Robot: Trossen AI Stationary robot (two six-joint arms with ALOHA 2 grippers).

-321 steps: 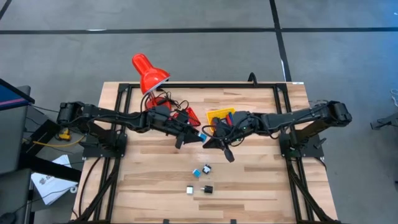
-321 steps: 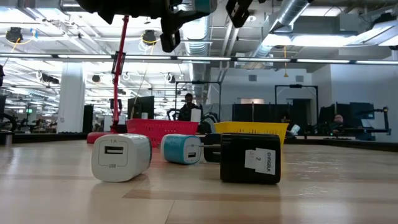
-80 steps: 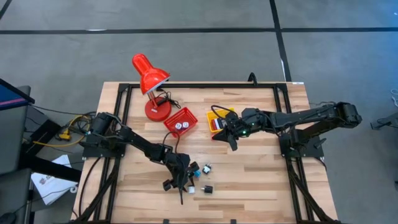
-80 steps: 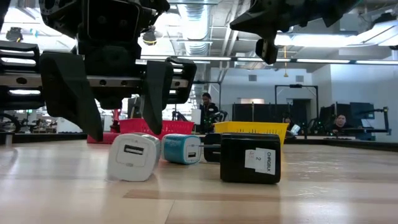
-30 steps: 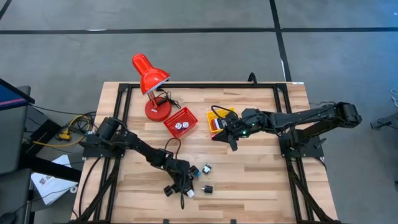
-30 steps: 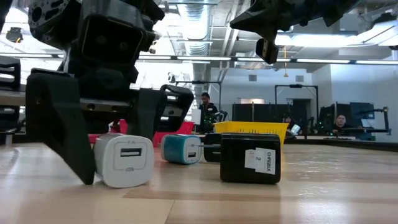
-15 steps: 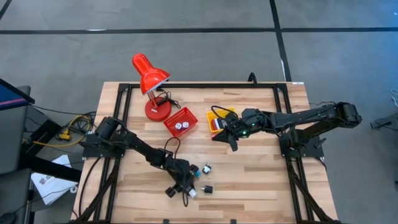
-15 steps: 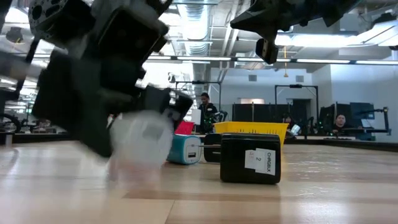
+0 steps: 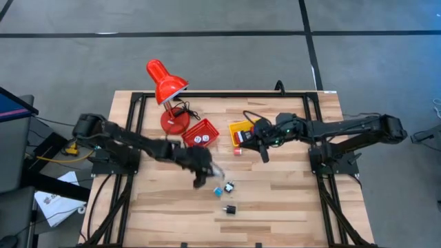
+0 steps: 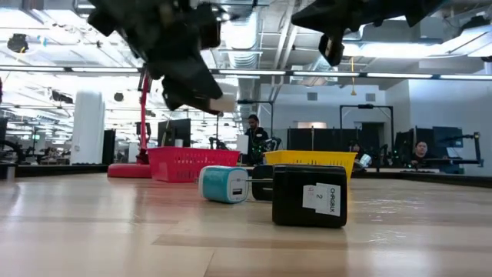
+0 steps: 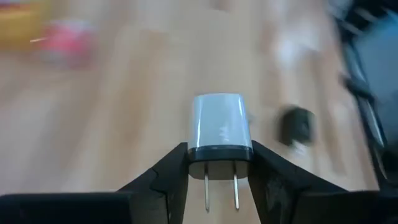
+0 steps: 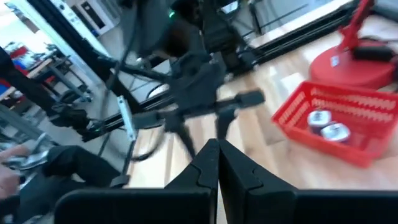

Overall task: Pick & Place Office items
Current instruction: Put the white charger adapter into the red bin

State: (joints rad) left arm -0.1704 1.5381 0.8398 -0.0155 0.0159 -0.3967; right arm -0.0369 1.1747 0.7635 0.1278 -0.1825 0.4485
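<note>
My left gripper (image 9: pixel 209 172) hangs above the table's middle, shut on a white wall charger (image 11: pixel 219 127), just near of the red mesh basket (image 9: pixel 200 134). A cyan charger (image 9: pixel 218 191), a small black-and-white piece (image 9: pixel 229 186) and a black charger (image 9: pixel 229 209) lie flat on the wood nearer the front edge. Beside the yellow basket (image 9: pixel 242 129) my right gripper (image 9: pixel 264 154) is shut on nothing and held high over the table. The red basket holds two white round-faced pieces (image 12: pixel 328 124). My left gripper pinches the white charger between its two fingers (image 11: pixel 176 167), on the two side faces at the plug end (image 11: pixel 219 151). The prongs point back toward the wrist and the body sticks out past the fingertips. The fingers slant downward, and the charger hangs clear of the table.
A red desk lamp (image 9: pixel 164 83) stands at the far left with its base (image 9: pixel 173 121) and cable beside the red basket. A small red piece (image 9: pixel 238 151) lies near the yellow basket. Bare wood stretches along the near edge and both near corners.
My left gripper has risen from the near part of the table with the white charger, which is now lifted clear, and has swung toward the far edge and the red basket while rolling about its own axis. The other chargers have stayed put.
</note>
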